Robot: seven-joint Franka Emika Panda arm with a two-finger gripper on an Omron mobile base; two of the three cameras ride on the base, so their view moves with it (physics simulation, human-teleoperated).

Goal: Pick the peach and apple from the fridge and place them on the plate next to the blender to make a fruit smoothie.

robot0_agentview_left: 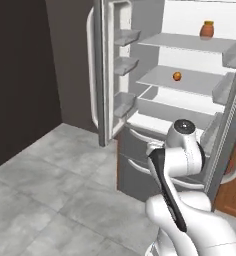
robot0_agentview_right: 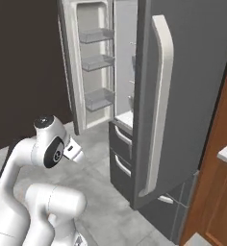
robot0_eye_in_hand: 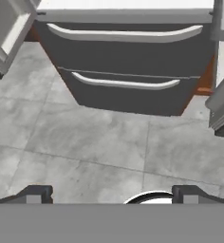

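The fridge (robot0_agentview_left: 140,107) stands with both doors swung open, showing its white inside and grey shelves. One small round orange fruit (robot0_agentview_left: 177,76) lies on the middle shelf; I cannot tell whether it is the peach or the apple. The plate and the blender are out of view. My gripper (robot0_eye_in_hand: 114,195) is open and empty. It hangs low in front of the fridge, pointing down at the tiled floor just short of the two dark lower drawers (robot0_eye_in_hand: 123,57). One dark fingertip (robot0_eye_in_hand: 38,193) rises at the hand view's lower left.
An orange-brown jar with a yellow lid (robot0_agentview_left: 207,30) stands on the top shelf. The left door (robot0_agentview_left: 102,75) carries bins; the right door (robot0_agentview_right: 182,96) hangs wide beside a brown wooden cabinet (robot0_agentview_right: 216,192). Grey floor tiles (robot0_agentview_left: 50,185) spread to the left.
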